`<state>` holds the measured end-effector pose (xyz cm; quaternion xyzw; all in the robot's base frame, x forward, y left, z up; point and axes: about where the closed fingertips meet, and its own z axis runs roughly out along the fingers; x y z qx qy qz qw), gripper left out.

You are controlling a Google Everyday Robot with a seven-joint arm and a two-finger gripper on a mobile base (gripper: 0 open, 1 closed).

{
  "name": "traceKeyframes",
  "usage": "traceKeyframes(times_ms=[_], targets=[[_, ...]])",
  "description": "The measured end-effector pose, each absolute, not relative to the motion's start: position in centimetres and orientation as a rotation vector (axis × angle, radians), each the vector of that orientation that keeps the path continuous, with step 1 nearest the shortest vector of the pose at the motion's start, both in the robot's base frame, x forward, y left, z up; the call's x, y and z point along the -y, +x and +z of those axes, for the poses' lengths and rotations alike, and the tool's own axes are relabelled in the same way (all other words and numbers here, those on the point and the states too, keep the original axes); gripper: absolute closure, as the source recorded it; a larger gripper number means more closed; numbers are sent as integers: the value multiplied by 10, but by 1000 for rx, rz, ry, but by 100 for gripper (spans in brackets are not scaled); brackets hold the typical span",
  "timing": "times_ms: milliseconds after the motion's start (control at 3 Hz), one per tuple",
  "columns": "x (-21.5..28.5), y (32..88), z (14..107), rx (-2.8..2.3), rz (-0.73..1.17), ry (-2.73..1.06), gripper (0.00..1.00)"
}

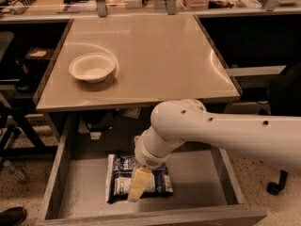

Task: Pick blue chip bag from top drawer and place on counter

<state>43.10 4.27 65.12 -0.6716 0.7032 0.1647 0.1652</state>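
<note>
Pincer [135, 192] over blue chip bag [120, 181] | in top drawer [200, 180] | spread: cannot tell

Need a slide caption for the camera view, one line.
Gripper low over the blue chip bag in the open top drawer; white bowl on the counter above.

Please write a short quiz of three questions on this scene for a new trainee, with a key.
1. True or false: the blue chip bag lies on the counter.
2. Where is the pincer? A) above the counter; B) down in the top drawer, at the bag; C) outside the view.
3. Fill in: the one thing on the counter is a white ____.
Key: 1 false; 2 B; 3 bowl.
</note>
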Motion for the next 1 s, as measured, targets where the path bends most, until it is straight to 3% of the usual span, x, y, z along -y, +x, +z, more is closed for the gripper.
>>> traceKeyframes(times_ms=[1000], targets=[[-38,436,610,-2043,524,-1861,0]])
